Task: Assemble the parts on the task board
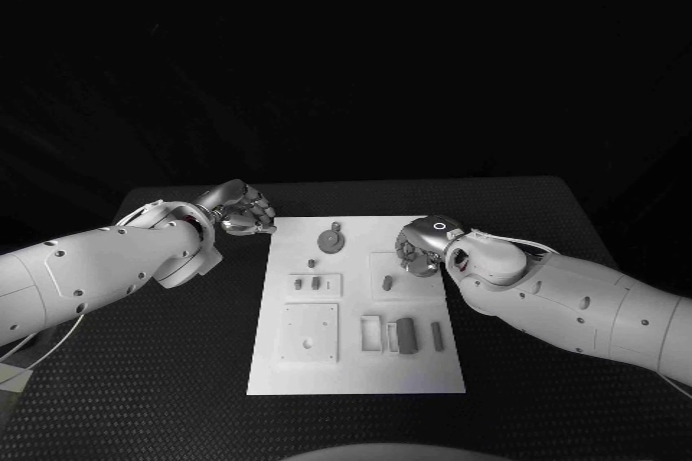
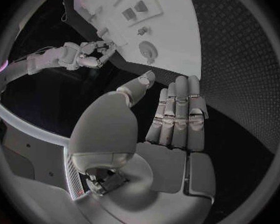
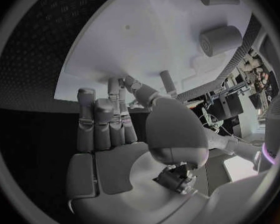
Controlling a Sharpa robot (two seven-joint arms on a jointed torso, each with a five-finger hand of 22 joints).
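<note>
Two white arms are seen, the left arm (image 1: 101, 271) and the right arm (image 1: 591, 306), each built of smooth rounded shells dotted with small dark screw holes. A thin pale cable (image 1: 43, 346) is looped beneath the left arm, and another is run along the right wrist. Each arm is ended by a silver metal hand: the left hand (image 1: 242, 209) and the right hand (image 1: 421, 249). The fingers (image 2: 177, 114) are made of segmented blocks, with grey padded palms.
</note>
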